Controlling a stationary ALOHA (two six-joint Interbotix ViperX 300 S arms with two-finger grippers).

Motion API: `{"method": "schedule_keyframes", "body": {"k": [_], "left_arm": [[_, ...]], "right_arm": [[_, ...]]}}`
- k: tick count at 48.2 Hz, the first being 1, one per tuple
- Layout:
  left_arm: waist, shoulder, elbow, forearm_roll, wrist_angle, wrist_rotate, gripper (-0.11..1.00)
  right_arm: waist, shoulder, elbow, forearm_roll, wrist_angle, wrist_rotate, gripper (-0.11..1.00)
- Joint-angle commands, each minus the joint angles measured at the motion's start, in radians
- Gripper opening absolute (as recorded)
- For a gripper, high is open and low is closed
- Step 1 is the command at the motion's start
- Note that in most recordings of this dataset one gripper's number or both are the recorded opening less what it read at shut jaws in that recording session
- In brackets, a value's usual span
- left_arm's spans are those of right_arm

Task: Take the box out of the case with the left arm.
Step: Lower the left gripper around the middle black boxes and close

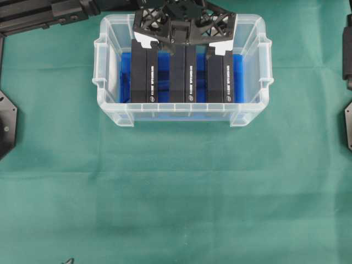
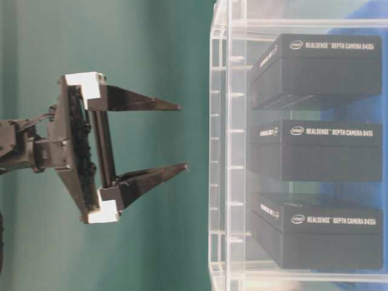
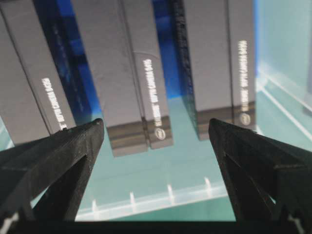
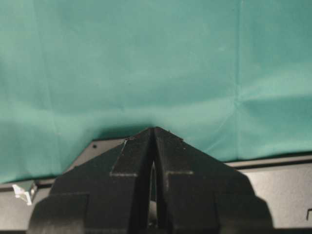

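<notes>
Clear case (image 1: 184, 113) sits at 12 o'clock on the green cloth (image 1: 176, 192), blue lining on its floor. Three black boxes stand inside on edge, side by side, blue showing in the gaps between: left box (image 1: 144, 74), middle box (image 1: 183, 74), right box (image 1: 221, 77). White print runs along each.

Left gripper (image 1: 184, 41) hangs over the case's 12 o'clock rim, fingers spread wide, nothing between them. From the wrist view the middle box (image 3: 131, 78) lies in line with the gap between the two fingers; no contact visible.

Right gripper (image 4: 154, 130) over bare cloth, fingers pressed together, empty. Black arm bases sit at 3 and 9 o'clock, well apart from the case.
</notes>
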Motion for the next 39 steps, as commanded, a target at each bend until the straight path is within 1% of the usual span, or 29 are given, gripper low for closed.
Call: {"method": "schedule_keyframes", "body": {"k": [1,12,23,39], "left_arm": [[-0.002,-0.021,0.006,0.005,-0.020,-0.002,0.88],[-0.002,-0.021,0.081,0.006,-0.097,-0.002,0.88],[-0.002,-0.037,0.152,0.008,-0.141,-0.009,0.88],[0.005,-0.040,0.192,0.012,-0.178,-0.012,0.88]], "right_arm": [[-0.002,-0.003,-0.028,-0.003,-0.005,0.002,0.02],[-0.002,-0.003,-0.028,-0.002,-0.005,0.002,0.02],[-0.002,-0.003,-0.026,-0.003,-0.005,0.002,0.02],[-0.002,-0.002,-0.026,-0.003,-0.018,0.002,0.02]]}}
